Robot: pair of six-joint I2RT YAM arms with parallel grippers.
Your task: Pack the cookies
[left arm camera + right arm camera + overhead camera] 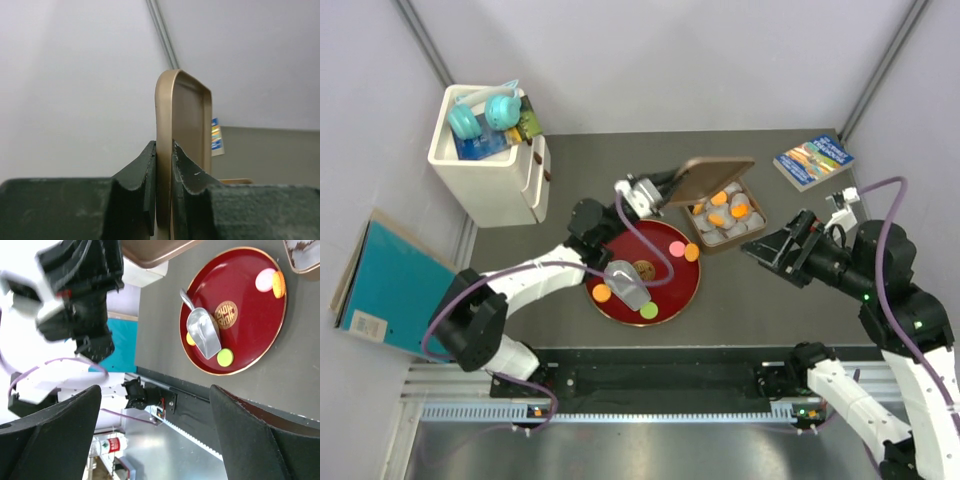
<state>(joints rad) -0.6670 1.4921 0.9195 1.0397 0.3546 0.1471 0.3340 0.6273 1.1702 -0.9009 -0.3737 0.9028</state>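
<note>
**Step in hand (as judged):** box open, filling about half done.

**Left gripper** (164,152): clamped tight on one edge of the gold lid (186,117). Lid raised on edge over the far-left side of the box (763,213), leaving the opening uncovered (contact between lid and box not discernible).

**Right gripper** (155,437): spread wide, nothing between the fingers. Poised just right of the box, above the table (750,310).

**Cookies, packed:** four orange discs (739,210) lying among the white paper cups (708,238) inside the box. Some cups apparently unfilled, exact count not readable from above.

**Cookies, unpacked:** four on the red plate (670,300).
- Pink cookie (676,248) touching an orange cookie (692,253) at the rim nearest the box.
- Second orange cookie (602,293) at the left rim, just beside and perhaps partly under the metal scoop (628,284).
- Green cookie (649,311) at the near rim.
- Not to be counted: the brown-gold emblem (643,269) at plate centre.

**Next move (as judged):**
- Right gripper to take over the lid, then left gripper across to the plate, most likely for the touching pair closest to the box.
- Fine pinch required on thin discs lying flush, taken singly to avoid dragging the neighbour.
- Then release into a vacant cup.
- Lid to be held up and aside throughout, closing only once all four are transferred.
</note>
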